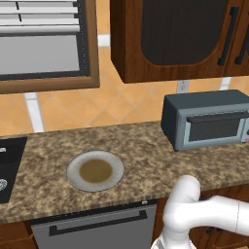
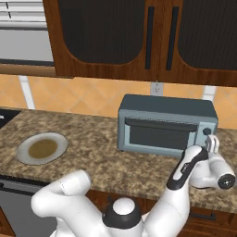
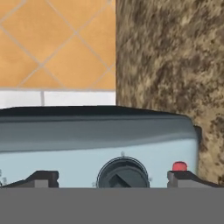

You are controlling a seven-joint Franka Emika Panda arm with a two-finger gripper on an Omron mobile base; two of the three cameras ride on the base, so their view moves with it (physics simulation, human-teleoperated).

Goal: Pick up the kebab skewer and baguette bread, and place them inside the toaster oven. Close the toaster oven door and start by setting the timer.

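Toaster oven [image 2: 166, 125] knob [image 3: 122, 173] between rolled hand's [image 3: 113, 179] fingertips.

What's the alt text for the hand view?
Close on the toaster oven, rolled sideways: a round dark timer dial sits centred between the gripper fingertips, a red button beside it. Behind are orange tiles and speckled counter.

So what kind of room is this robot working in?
A home kitchen, rendered rather than real. A speckled stone counter carries a blue-grey toaster oven and a plate, dark wooden wall cabinets hang over an orange tiled wall, and a stove edge shows at the left.
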